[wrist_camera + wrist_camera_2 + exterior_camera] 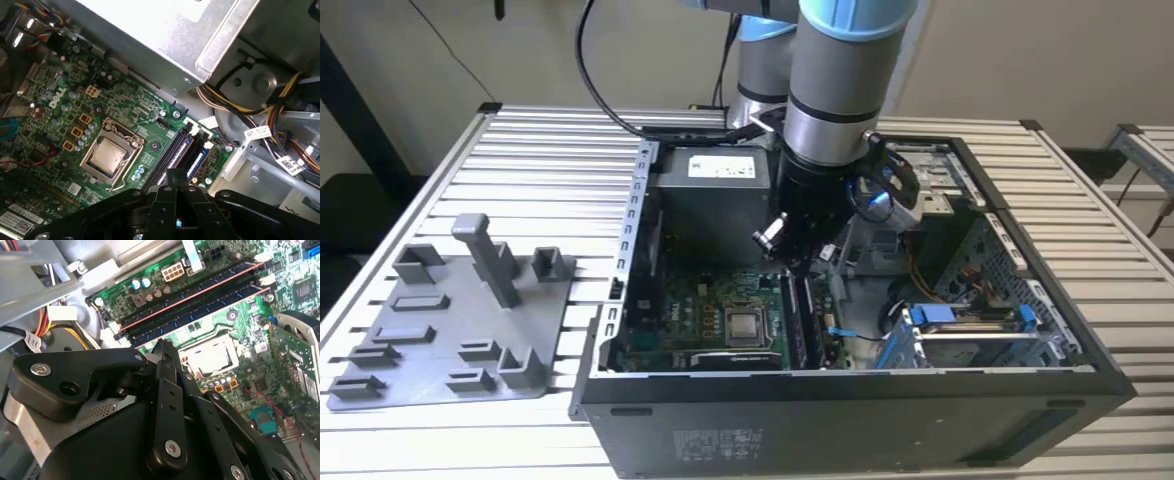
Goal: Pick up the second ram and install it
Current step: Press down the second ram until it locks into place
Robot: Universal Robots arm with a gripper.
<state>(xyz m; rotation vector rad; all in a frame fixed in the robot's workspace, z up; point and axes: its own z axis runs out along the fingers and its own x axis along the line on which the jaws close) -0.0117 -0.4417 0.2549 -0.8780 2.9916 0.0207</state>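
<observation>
My gripper [790, 262] reaches down inside the open computer case [720, 400], just above the motherboard [65, 75]. In both wrist views its black fingers [175, 176] are pressed together with nothing visible between them. The fingertips [162, 347] hover over one end of the long memory slots [200, 300]. Two thin reddish edges run along those slots, like sticks standing edge-on. I cannot tell which of them is the second ram. The square silver processor [107, 156] lies beside the slots.
A grey fixture tray [447, 330] with upright posts lies on the slatted table at the exterior view's left, outside the case. The power supply box [714, 190], cable bundles [250, 110] and a drive cage [974, 330] crowd around the gripper.
</observation>
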